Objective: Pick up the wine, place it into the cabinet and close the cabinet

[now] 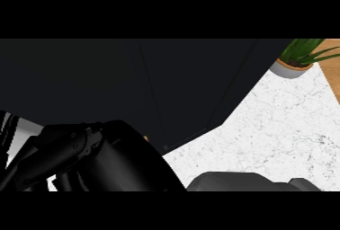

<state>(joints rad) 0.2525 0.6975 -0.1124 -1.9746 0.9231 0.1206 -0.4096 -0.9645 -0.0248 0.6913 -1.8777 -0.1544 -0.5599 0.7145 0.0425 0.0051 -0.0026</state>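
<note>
Two arms enter from the lower edge. At the lower left the black left hand (pixel 63 150) fills the corner, close against the foot of the dark cabinet (pixel 179 81). It reads as one dark, glossy shape, so whether it is spread or closed on something cannot be told. Just to its right a rounded black mass (pixel 133 166) rises against the cabinet; whether this belongs to a hand or to a held thing cannot be made out. A grey forearm (pixel 246 182) lies along the bottom edge at centre-right, over the counter (pixel 279 130), and its left end runs into that black mass. The right hand cannot be separated from the mass, and its state cannot be told.

The wine cannot be picked out anywhere; if it is held, the dark shapes hide it.

The cabinet takes up the whole upper left, its slanted edges meeting the white marbled counter. Whether its door stands open or closed is unclear. At the upper right a pale round pot (pixel 289 69) stands on the counter and holds a green plant (pixel 305 49) with long narrow leaves. Beside it, a strip of wooden surface (pixel 331 76) shows at the right edge.
</note>
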